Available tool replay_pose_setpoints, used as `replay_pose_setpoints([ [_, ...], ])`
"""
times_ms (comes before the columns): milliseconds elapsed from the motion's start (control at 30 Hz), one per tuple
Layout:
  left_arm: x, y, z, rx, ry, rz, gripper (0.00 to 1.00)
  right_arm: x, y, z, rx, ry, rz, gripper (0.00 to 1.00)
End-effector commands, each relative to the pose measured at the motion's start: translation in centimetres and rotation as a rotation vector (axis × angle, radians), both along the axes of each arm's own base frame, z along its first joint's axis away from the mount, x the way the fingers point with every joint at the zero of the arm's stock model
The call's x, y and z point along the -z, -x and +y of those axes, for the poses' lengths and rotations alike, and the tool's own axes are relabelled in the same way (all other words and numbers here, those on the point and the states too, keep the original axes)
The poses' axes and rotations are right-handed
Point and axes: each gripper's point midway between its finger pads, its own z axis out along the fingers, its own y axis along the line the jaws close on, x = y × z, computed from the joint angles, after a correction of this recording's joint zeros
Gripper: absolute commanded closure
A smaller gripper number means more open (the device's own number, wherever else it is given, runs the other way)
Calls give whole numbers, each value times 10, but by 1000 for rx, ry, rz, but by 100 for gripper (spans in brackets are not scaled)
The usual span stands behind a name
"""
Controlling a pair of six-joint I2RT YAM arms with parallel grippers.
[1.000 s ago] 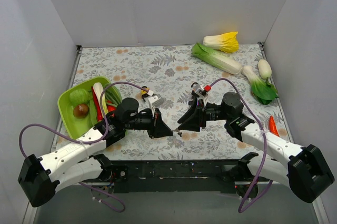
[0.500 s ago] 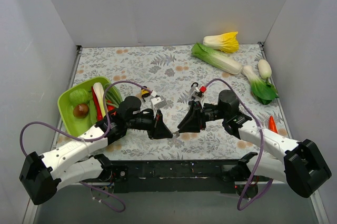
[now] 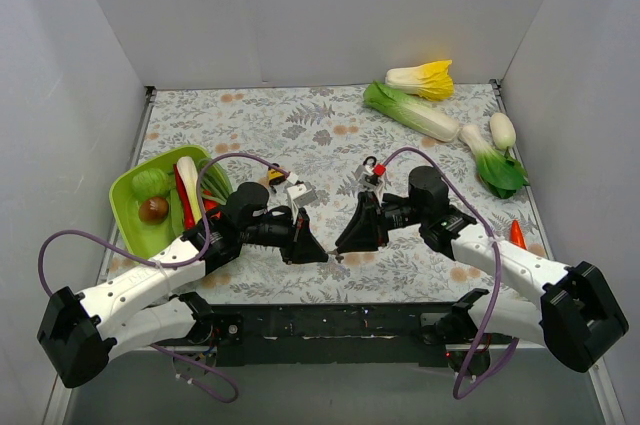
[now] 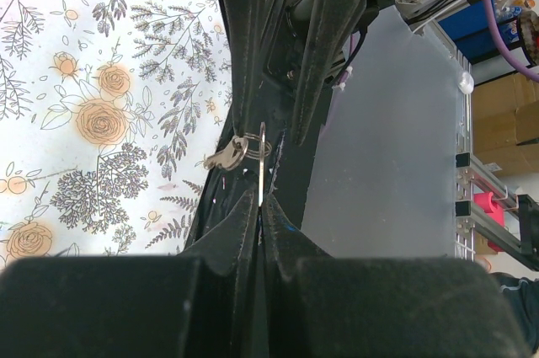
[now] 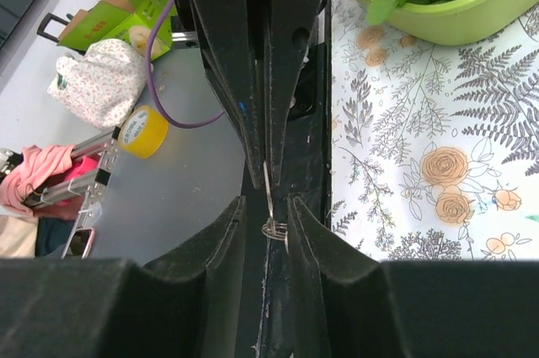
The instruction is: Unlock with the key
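The key (image 4: pixel 262 168) hangs in the air low in the middle of the overhead view, between the two grippers and over the flowered cloth (image 3: pixel 300 135) near the table's front edge. From where I stand it looks a tiny, light, stiff sliver of metal. It seems smooth enough to twist or slide out of a pinch taken on its edge. A ring (image 4: pixel 242 147) runs through it and a second small key (image 4: pixel 221 158) dangles loose from that ring, so I would expect the bunch to swing and tug a little when moved. The best hold, I reckon, is flat on its two broad faces up at the ring end, leaving the blade free for a lock. The head itself I cannot make out, since the key shows edge-on.

The left gripper (image 4: pixel 260 202), at the bottom centre of its own wrist view, is nearly shut. The thin blade is nipped between its tips and stands straight up out of them. The right gripper (image 5: pixel 265 200) faces it tip to tip. Its jaws stand a narrow way apart, one on either side of the ring end of the bunch, in the lower middle of its wrist view. Whether its pads (image 5: pixel 238 219) touch the metal I cannot tell, though a sliver of gap seems to show on both sides.
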Motion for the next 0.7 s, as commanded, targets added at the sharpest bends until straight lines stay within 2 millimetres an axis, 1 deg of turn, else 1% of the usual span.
replay_pose_setpoints([
  [0,-20,-4,-3,4,39,-51,100,-7,-2,4,-24,-5,-37,68],
  [200,-20,-5,-3,2,37,-52,100,-3,0,4,-31,11,-29,70],
  [300,-20,-6,-4,0,37,-57,100,-4,0,4,-28,9,-37,75],
  [500,-17,-7,-4,-2,26,-50,100,-5,0,5,-27,7,-41,97],
  [533,-16,-8,-5,-3,26,-50,100,-4,0,5,-29,9,-40,99],
  [667,-15,-15,-4,-52,16,-57,100,-4,1,4,-33,7,-39,99],
])
